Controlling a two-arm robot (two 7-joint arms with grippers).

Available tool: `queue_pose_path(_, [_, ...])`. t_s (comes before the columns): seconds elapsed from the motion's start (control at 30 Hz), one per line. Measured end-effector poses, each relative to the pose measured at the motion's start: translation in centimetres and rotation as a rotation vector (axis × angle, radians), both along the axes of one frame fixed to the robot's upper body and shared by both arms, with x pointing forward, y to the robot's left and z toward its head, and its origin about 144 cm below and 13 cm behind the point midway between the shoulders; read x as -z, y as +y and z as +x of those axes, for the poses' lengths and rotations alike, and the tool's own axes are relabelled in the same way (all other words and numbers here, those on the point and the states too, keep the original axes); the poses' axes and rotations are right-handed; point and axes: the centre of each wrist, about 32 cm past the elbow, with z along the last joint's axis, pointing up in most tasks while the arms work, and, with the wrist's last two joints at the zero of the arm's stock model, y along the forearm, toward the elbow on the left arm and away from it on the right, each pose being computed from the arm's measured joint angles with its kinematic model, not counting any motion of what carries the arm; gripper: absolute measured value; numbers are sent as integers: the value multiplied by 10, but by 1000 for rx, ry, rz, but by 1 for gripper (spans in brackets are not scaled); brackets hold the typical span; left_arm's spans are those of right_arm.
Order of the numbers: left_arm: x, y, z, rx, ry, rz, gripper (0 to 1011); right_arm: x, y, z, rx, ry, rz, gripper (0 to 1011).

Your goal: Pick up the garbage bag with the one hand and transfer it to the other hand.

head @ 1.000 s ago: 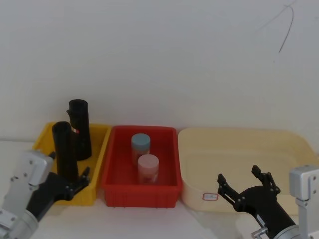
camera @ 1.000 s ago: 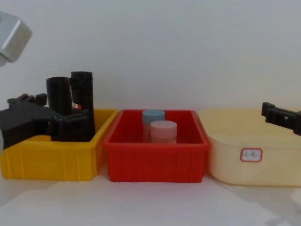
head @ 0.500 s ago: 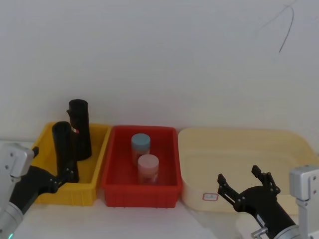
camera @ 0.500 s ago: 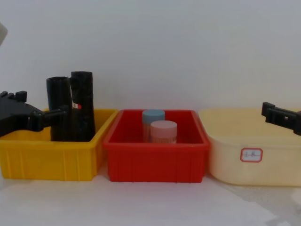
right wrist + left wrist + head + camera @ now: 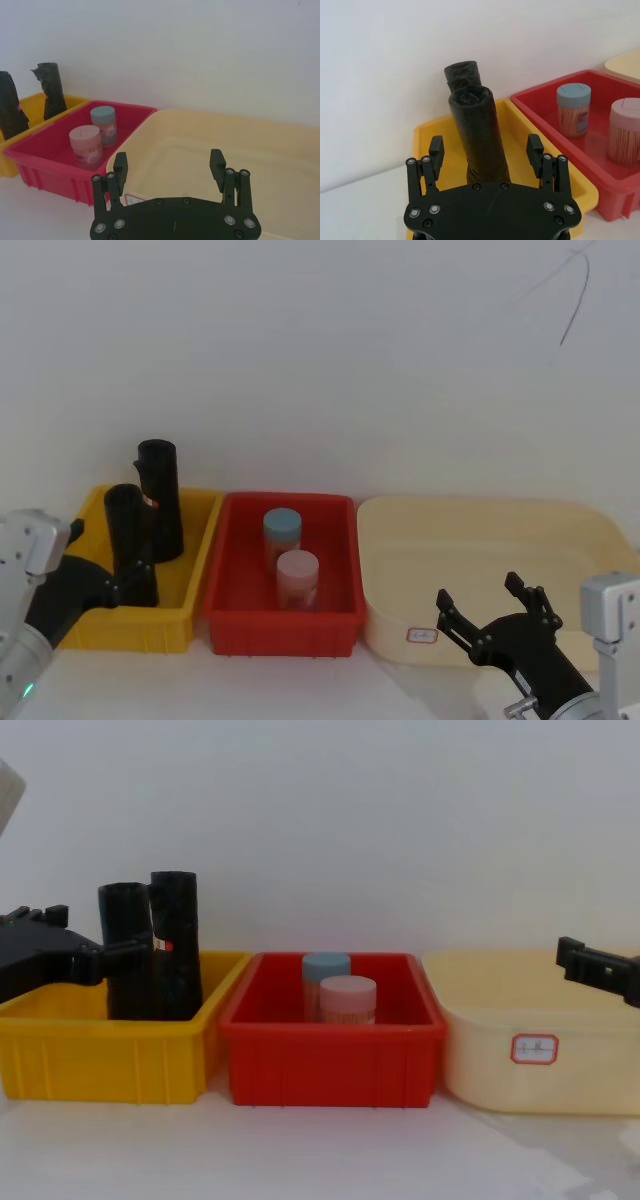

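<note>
Fingers of the left gripper (image 5: 485,149) are spread wide, one on each side of the bag (image 5: 481,132) and clear of it, grasping nothing. The gripper reaches in level from the left edge of the worktop (image 5: 320,1150), over the left wall of the yellow bin (image 5: 100,625), at about the roll's mid height.

The bag stands on end in the near left part of that bin, and its top rises well above the rim. A second roll (image 5: 160,495), with a loose flap and a small red mark on its side, stands just behind it toward the bin's far wall. Whether the two touch I cannot tell.

The red bin (image 5: 285,630) sits just beside the yellow one at the middle of the worktop. It holds a blue-lidded jar (image 5: 282,535) and, nearer, a pink-lidded jar (image 5: 297,578), both upright.

The cream tub (image 5: 480,530) takes the right end, with a small label (image 5: 535,1047) on its near wall. The right gripper (image 5: 168,160) hangs at the tub's near edge, well apart from the bag, fingers released and holding nothing.
</note>
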Motion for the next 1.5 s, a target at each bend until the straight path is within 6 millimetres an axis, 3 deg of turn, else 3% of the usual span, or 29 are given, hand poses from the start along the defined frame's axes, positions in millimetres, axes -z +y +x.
queue_pose_path(0.93, [1,-5,45,26,-37,-26,985,0,0,0,0,0,0,1000])
queue_pose_path(1.13, [2,-7,51,27,-42,-39,867,0,0,0,0,0,0,1000])
queue_pose_path(1.5, [2,-10,58,31,-45,-68,533,0,0,0,0,0,0,1000])
